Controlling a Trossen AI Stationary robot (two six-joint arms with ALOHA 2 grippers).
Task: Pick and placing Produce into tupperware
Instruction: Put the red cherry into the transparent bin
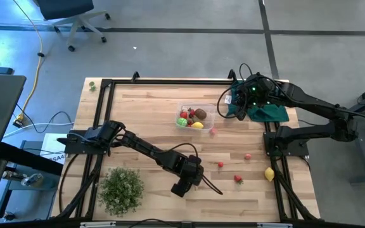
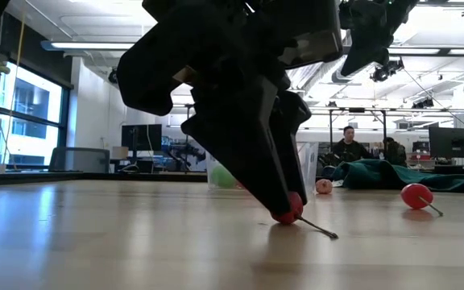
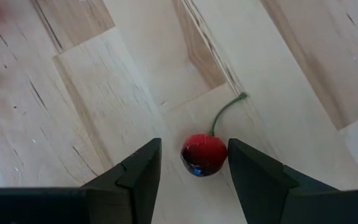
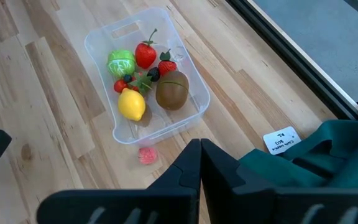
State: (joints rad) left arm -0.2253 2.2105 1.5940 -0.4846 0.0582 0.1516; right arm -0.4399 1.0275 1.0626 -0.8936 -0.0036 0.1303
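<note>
A small red cherry (image 3: 204, 154) with a green stem lies on the wooden table between the fingers of my left gripper (image 3: 194, 163), which slants down at it, open, near the table's front middle (image 1: 200, 182). In the low view the cherry (image 2: 288, 214) rests on the table under a fingertip. The clear tupperware (image 1: 181, 109) stands at the far middle; it holds a green ball (image 4: 121, 63), strawberries, a lemon and a kiwi (image 4: 172, 90). My right gripper (image 4: 201, 152) hangs shut above the far right, near the tub (image 4: 104, 37). My left gripper has one finger (image 3: 244, 165) right against the cherry's side (image 3: 224, 152); whether it touches, I cannot tell. The other finger (image 3: 148, 165) stands clear of the cherry by a small gap. The fingers come from above, slanting down, and the cherry sits on the table.
Loose produce lies to the right: red pieces (image 1: 220, 164), (image 1: 238, 180), (image 1: 248, 156), a lemon (image 1: 269, 173) and a pink piece (image 1: 212, 132) by the tub. A bushy plant (image 1: 120, 189) stands at the front left, a dark green cloth (image 1: 268, 113) at the far right. Black rails frame the table.
</note>
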